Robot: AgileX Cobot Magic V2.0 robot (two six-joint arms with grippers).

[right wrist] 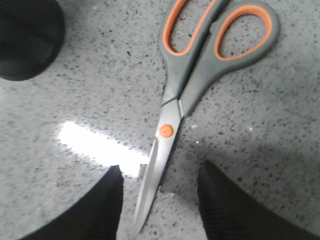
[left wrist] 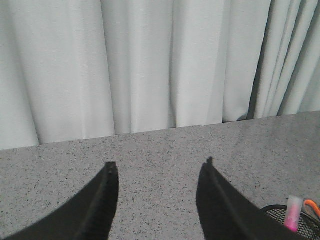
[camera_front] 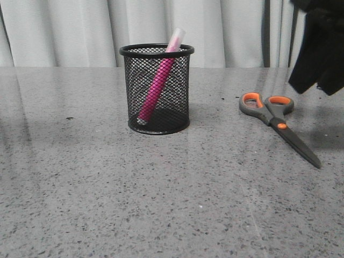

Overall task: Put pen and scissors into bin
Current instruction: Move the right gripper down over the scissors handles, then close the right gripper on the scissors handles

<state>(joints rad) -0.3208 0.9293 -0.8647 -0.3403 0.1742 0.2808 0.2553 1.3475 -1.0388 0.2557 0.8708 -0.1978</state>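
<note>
The black mesh bin [camera_front: 157, 88] stands upright mid-table with the magenta pen [camera_front: 157, 88] leaning inside it, its whitish cap poking above the rim. The bin's rim [left wrist: 295, 210] and the pen's cap [left wrist: 293, 212] also show at the edge of the left wrist view. The scissors [camera_front: 277, 122] lie flat and closed on the table to the bin's right, handles toward the back. My right gripper [right wrist: 159, 172] hangs open above them, its fingers on either side of the blades [right wrist: 155, 185]. My left gripper [left wrist: 159, 167] is open and empty over bare table, facing the curtain.
Grey speckled tabletop [camera_front: 161, 199] runs to a pale curtain [camera_front: 80, 27] at the back. The right arm [camera_front: 320, 43] hangs dark at the upper right. A black round shape [right wrist: 27, 37] sits at the right wrist view's corner.
</note>
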